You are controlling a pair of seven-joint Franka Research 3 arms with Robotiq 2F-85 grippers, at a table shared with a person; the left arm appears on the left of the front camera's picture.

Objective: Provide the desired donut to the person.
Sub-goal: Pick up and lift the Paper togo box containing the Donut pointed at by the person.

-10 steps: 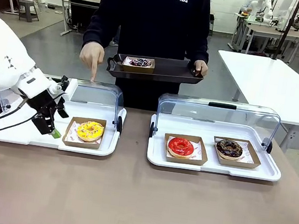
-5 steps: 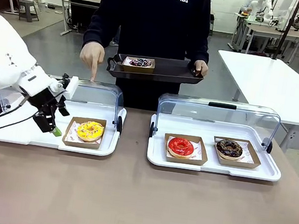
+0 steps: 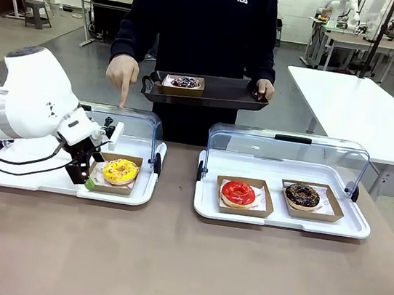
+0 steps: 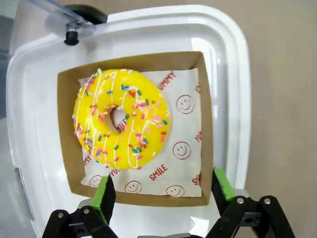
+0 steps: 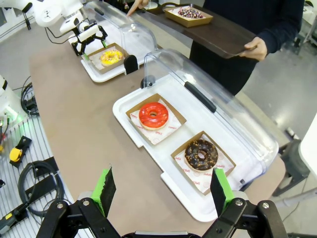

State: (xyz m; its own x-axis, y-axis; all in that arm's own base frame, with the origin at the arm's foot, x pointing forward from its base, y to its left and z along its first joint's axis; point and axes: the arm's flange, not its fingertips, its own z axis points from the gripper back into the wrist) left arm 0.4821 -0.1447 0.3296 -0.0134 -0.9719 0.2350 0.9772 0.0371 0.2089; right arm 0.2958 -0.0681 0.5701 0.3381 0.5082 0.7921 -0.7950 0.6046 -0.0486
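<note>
A yellow sprinkled donut lies in a brown paper box on the left white tray. My left gripper stands open at the box's left edge, one green pad over the box rim and the other just outside it. The person points a finger down at the left tray's raised clear lid. Their other hand holds a dark serving tray carrying a boxed dark donut. My right gripper is open, high above the table's right end.
The right white tray holds a red donut and a chocolate donut in paper boxes, its clear lid raised behind them. Bare brown tabletop lies in front of both trays.
My left arm has swung right across the left tray, bringing the open gripper up to the yellow donut's box. The person's pointing hand and serving tray have stayed still.
</note>
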